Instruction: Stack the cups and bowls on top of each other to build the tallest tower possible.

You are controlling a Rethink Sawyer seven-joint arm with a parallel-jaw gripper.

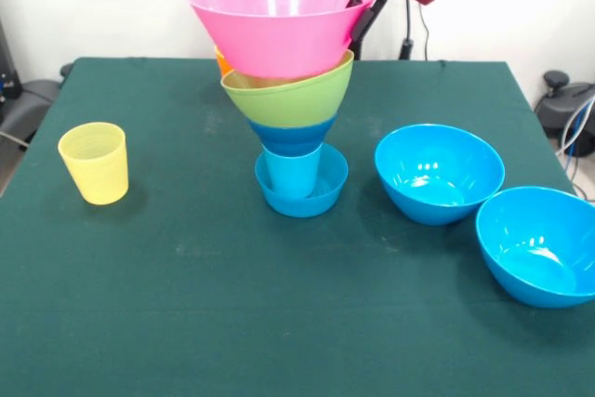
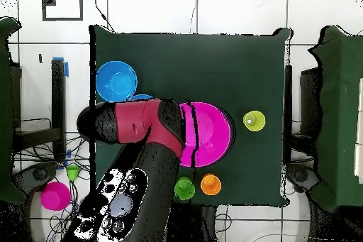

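The tower [image 1: 293, 127] stands mid-table: a small blue bowl [image 1: 325, 191] at the base, a light blue cup [image 1: 291, 172], a blue bowl [image 1: 290, 137], the lime green bowl [image 1: 293, 101] and the pink bowl [image 1: 279, 20] on top. My gripper [image 1: 365, 5] is at the pink bowl's right rim, one finger inside and one outside, shut on it. The yellow cup [image 1: 94, 163] stands alone at the left. The orange cup [image 1: 221, 60] peeks out behind the tower. In the overhead view the pink bowl [image 2: 213, 134] hides the tower below it, and the orange cup [image 2: 210, 184] and green cup [image 2: 185, 188] stand side by side.
Two large blue bowls [image 1: 439, 172] [image 1: 539, 244] sit upright to the tower's right in the front view. Overhead, my red arm [image 2: 135, 122] covers part of the table and one blue bowl [image 2: 116, 81] shows beside it. A pink object [image 2: 54, 195] lies off the table.
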